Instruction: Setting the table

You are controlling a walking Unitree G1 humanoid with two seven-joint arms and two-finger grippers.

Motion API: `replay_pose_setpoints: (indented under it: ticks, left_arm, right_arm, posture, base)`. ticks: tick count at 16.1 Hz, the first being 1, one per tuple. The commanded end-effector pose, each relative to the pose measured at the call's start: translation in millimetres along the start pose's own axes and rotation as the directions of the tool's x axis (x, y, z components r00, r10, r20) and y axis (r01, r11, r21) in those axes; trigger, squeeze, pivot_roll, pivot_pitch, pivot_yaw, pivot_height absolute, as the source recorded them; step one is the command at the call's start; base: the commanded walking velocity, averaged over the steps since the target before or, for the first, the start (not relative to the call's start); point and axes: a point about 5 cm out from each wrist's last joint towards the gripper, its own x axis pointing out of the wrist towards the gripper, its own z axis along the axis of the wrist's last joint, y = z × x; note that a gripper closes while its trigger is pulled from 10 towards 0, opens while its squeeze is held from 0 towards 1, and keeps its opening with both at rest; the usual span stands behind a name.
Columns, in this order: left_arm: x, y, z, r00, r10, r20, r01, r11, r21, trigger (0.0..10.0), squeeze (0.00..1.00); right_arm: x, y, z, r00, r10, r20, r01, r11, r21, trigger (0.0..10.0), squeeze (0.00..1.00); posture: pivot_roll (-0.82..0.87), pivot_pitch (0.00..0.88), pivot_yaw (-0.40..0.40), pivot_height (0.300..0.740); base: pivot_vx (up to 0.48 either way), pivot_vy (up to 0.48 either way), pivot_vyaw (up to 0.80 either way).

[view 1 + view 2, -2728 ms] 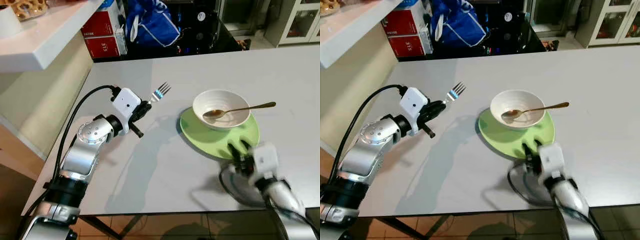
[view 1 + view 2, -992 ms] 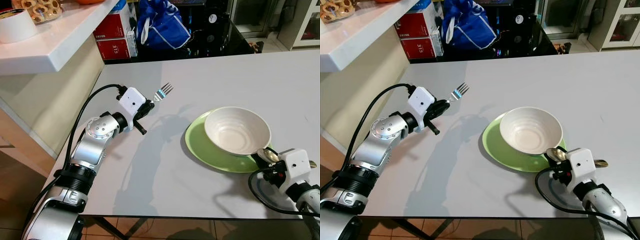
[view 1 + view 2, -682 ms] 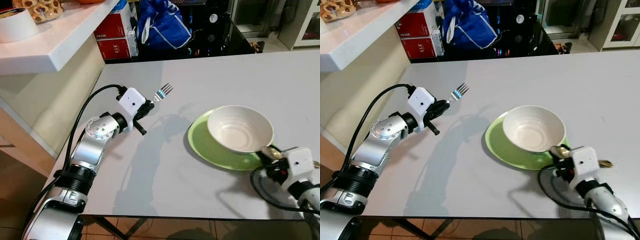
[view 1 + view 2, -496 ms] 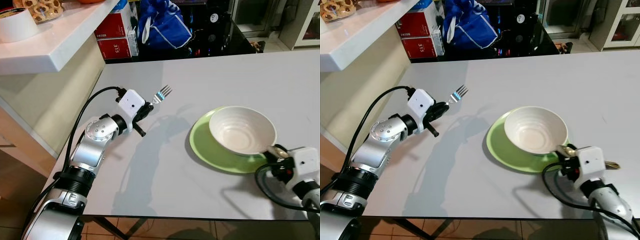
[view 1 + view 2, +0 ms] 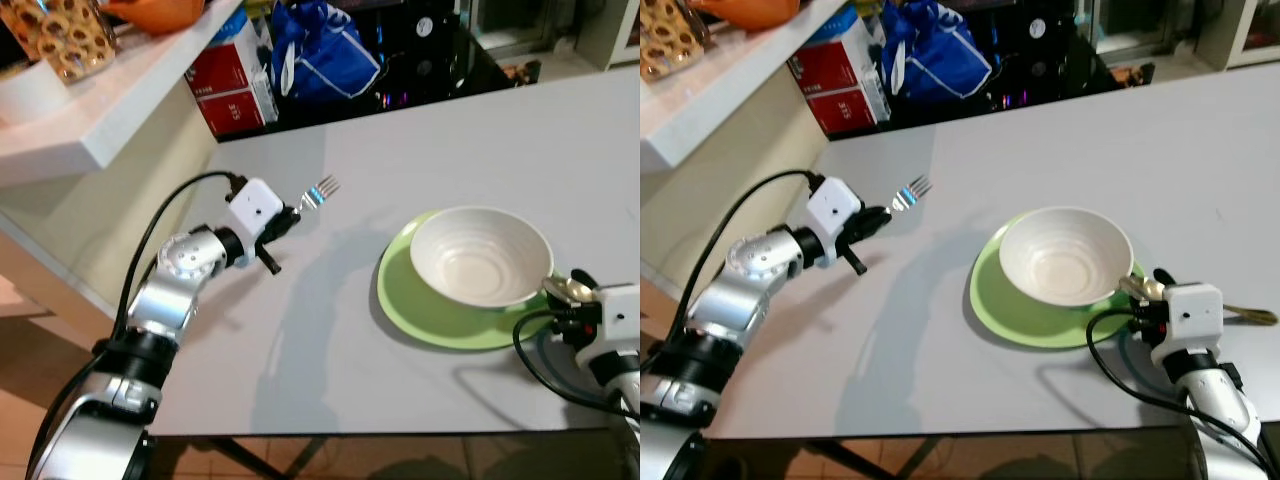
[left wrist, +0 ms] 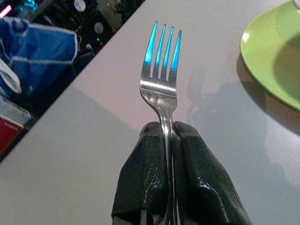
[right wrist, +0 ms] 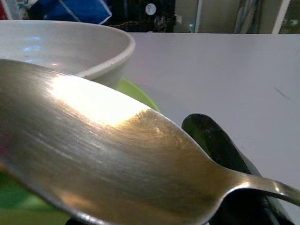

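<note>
Left eye view: your left gripper [image 5: 290,212] hovers over the grey tabletop [image 5: 450,140], left of the setting, fingers pinched on the silver fork [image 5: 320,189], tines pointing away from the robot. The round lime-green plate [image 5: 405,300] carries the white ribbed ceramic bowl [image 5: 480,255]. Change to log: 2.7 s ago the gold-coloured metal spoon [image 5: 565,290] lay in the bowl with its handle over the rim; now the bowl is empty and the spoon sits at the right gripper [image 5: 575,310], at the plate's right edge. The fork has kept its place throughout. Judgement: the spoon is out and awaits laying down right of the plate; the fork is not yet placed.

Right eye view: same scene, but here you see the spoon's handle [image 5: 1250,317] running out to the right past the white wrist block, low over the table. The left eye view crops this.

Left wrist view: both black fingers [image 6: 145,183] are closed tight on the fork's neck, with no gap. The four tines catch blue light; the plate's edge shows beyond, well apart from the fork.

Right wrist view: the spoon bowl fills the foreground, just beside the white bowl's rim and above the green plate. One black finger [image 7: 220,145] lies under the spoon's neck; the other is hidden, but the fingers stand apart, with the spoon lying across the top of them.
</note>
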Motion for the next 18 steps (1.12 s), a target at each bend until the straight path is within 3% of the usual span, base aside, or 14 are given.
replay_pose_setpoints:
  ticks: [1,3,8,11,18]
  left_arm:
    - [-2.8,9.9,2.2,1.0,0.01,-0.018,-0.01,1.0,0.028,10.0,0.0]
    - [-0.6,9.0,4.1,1.0,0.019,-0.007,-0.018,1.0,0.019,10.0,0.0]
    - [5.3,-10.9,-2.1,0.999,0.041,0.02,-0.039,0.997,-0.067,10.0,0.0]
    - [6.9,-15.4,-3.4,0.999,0.045,0.023,-0.043,0.996,-0.08,10.0,0.0]
    - [8.7,-18.0,-4.3,0.998,0.063,0.027,-0.061,0.993,-0.1,10.0,0.0]
  right_arm:
    - [-4.8,11.7,-17.7,0.996,0.02,-0.087,-0.019,1.0,0.015,10.0,0.0]
    - [-5.1,15.2,-17.9,0.995,0.035,-0.089,-0.035,0.999,0.006,10.0,0.0]
    - [-5.1,12.1,-3.8,0.994,0.086,-0.066,-0.088,0.996,-0.031,10.0,0.0]
    - [-3.9,12.1,1.9,0.995,0.089,-0.053,-0.091,0.995,-0.043,10.0,0.0]
    - [22.1,18.2,47.3,0.991,0.094,0.098,-0.09,0.995,-0.043,10.0,0.0]
  posture:
    - [-0.08,0.0,0.278,0.74]
    - [-0.08,0.0,0.259,0.74]
    - [-0.11,0.0,0.174,0.74]
    - [-0.12,0.0,0.166,0.74]
    - [-0.11,0.0,0.147,0.74]
  base:
    - [0.0,0.0,0.0]
    - [0.0,0.0,0.0]
    - [0.0,0.0,0.0]
    - [0.0,0.0,0.0]
    - [0.0,0.0,0.0]
